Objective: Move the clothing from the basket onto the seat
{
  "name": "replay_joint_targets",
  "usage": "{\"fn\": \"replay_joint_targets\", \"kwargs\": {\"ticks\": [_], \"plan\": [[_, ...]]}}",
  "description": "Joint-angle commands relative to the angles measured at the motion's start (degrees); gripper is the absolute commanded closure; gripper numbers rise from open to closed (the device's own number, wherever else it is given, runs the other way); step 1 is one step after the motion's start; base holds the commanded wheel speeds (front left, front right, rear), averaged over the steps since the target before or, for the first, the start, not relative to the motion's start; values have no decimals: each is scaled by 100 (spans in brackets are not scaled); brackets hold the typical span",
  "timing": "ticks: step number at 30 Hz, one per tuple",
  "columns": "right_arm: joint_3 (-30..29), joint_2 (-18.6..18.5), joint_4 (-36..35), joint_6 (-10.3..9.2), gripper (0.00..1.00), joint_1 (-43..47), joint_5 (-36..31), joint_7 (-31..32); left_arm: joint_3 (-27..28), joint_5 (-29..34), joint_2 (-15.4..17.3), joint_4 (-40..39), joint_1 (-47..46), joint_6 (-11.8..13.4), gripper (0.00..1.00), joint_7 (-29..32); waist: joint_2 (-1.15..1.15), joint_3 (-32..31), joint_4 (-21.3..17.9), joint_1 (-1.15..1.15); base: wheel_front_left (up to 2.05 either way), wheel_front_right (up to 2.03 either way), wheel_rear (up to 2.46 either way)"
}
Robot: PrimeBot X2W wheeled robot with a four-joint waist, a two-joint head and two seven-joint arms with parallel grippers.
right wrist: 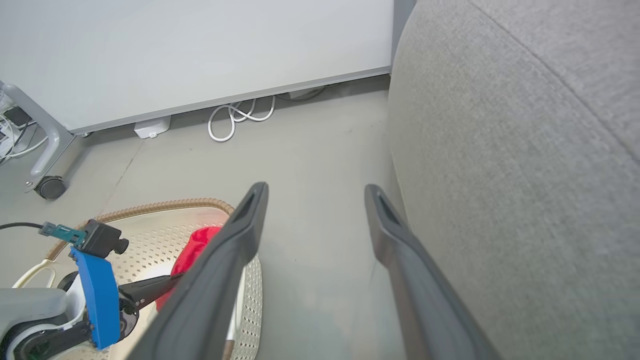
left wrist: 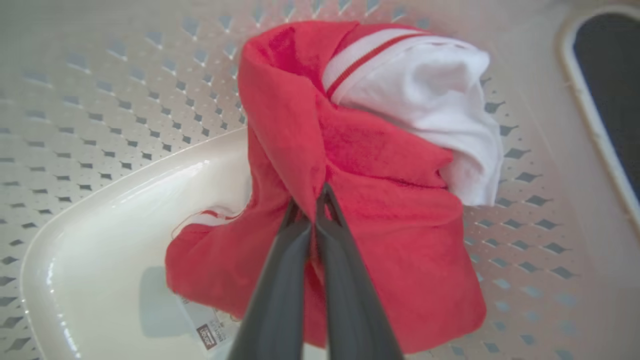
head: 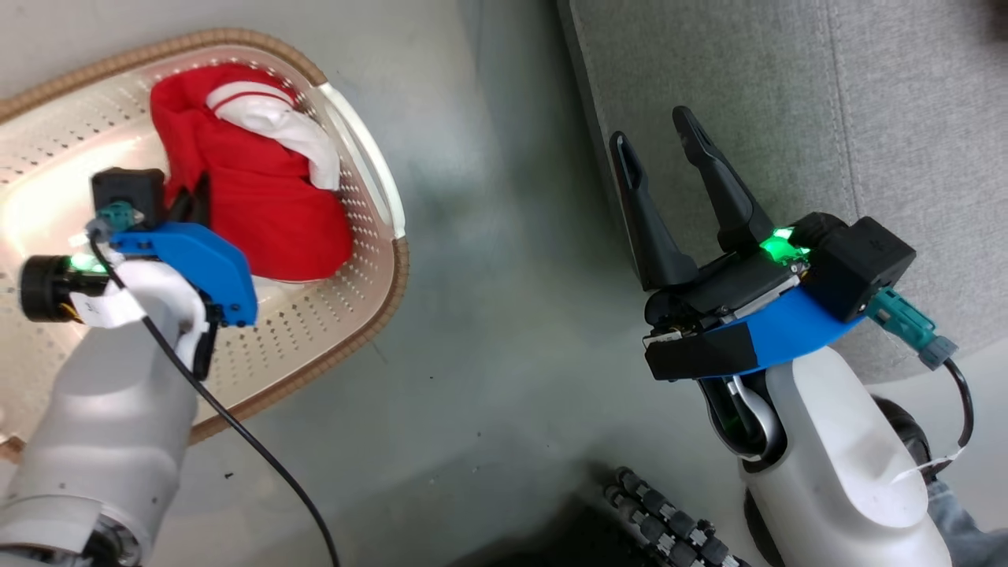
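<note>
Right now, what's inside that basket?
The basket holds red clothing with a white-lined striped part, pinched by the left gripper. A label shows on its bottom; anything under the bundle is hidden.

I could pick out only one printed item: a white label (left wrist: 209,330) on the bottom of the basket (left wrist: 100,240), just beside the lower edge of the red clothing (left wrist: 390,235). It carried a small brown logo block with pale lettering and some fine print, all too blurred and tilted for me to read.
</note>
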Motion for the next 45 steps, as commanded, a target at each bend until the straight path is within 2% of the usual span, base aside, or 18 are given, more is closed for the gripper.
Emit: {"fn": "replay_joint_targets", "kwargs": {"ticks": [1, 11, 23, 27, 36, 45], "plan": [[-27, 13, 70, 1, 0, -59, -42, -21, -20, -14, -76, -41, 95, -33, 100, -77, 0, -228, 130, 0, 0, 0, 0], [-227, 10, 474, 1, 0, 179, -427, -21, -79, -41, -491, -357, 689, -202, 100, -184, 0, -1443, 748, 0, 0, 0, 0], [-331, -27, 940, 1, 0, 692, -557, 91, 106, 191, -844, -1423, 1577, -310, 100, -188, 0, -3090, 1414, 0, 0, 0, 0], [-356, -75, 972, 1, 0, 845, -524, 153, 126, 236, -929, -1597, 1735, -324, 100, -189, 0, -3427, 1558, 0, 0, 0, 0], [-158, -279, 1040, 1, 0, 1336, -508, 432, -152, 266, -1151, -1961, 1825, -332, 100, -189, 0, -4340, 2010, 0, 0, 0, 0], [-31, -328, 964, 1, 0, 1614, -369, 625, -666, 36, -1235, -2026, 1420, -333, 100, -190, 0, -4879, 2327, 0, 0, 0, 0]]}}
